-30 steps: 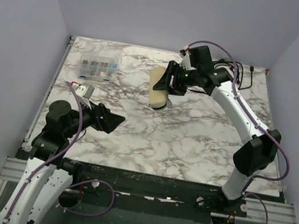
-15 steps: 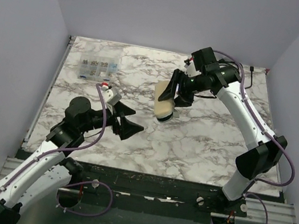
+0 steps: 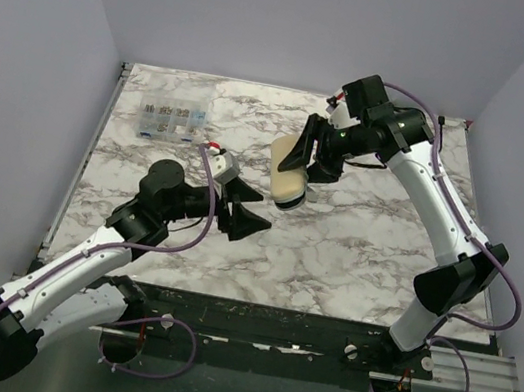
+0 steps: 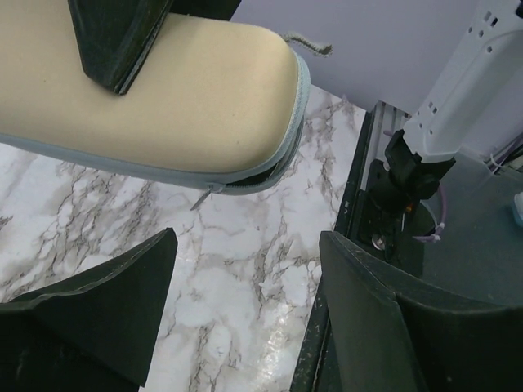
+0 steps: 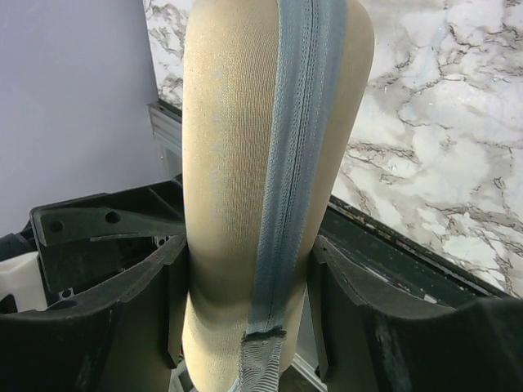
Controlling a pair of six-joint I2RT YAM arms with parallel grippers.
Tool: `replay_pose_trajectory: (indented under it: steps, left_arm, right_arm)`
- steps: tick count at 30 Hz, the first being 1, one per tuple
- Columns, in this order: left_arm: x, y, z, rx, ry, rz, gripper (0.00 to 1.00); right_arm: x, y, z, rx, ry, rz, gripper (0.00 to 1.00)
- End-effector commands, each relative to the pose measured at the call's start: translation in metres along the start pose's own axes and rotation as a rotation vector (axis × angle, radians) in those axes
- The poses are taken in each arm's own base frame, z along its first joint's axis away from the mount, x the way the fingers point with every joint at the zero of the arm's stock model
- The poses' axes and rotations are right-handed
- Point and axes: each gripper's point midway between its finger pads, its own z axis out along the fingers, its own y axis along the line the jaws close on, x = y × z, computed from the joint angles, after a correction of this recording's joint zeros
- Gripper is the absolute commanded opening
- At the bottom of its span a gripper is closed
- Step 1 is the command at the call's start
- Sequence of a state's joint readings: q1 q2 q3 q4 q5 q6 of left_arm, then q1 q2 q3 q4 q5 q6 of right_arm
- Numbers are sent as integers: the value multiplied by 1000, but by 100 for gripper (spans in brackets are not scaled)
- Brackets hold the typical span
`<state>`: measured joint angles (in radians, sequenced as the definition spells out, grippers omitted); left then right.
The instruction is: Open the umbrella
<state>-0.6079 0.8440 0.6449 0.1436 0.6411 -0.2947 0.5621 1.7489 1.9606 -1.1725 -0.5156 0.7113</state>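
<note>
Two jaw states are seen: the right gripper (image 3: pixel 312 160) is clamped on the sleeved umbrella (image 3: pixel 288 184) above the table (image 3: pixel 364 250), and the left gripper (image 3: pixel 251 210) is spread empty near its end, so the small zipper pull (image 4: pixel 203 197) may be missed.

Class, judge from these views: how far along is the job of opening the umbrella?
Done: the right gripper holds the sleeved umbrella off the table. In hand: the open left gripper sits by its lower end, not touching. Left: unzip the sleeve, remove it, open the umbrella.
</note>
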Motion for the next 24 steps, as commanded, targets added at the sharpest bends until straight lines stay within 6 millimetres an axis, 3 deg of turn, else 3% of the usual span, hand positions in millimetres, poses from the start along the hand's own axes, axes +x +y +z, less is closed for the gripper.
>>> replay_pose_trajectory:
  steps: [1,14,24]
  left_arm:
    - [-31,-16,6,78,-72,82,69]
    - [-35,-19,11,116,-67,101,64]
    - [-50,-23,13,129,-55,130,49]
  right_arm:
    - [10,32,-30,-111,-15,-34,1]
    - [13,47,-41,-176,-19,-58,1]
    - [15,52,-48,-197,-32,-71,1]
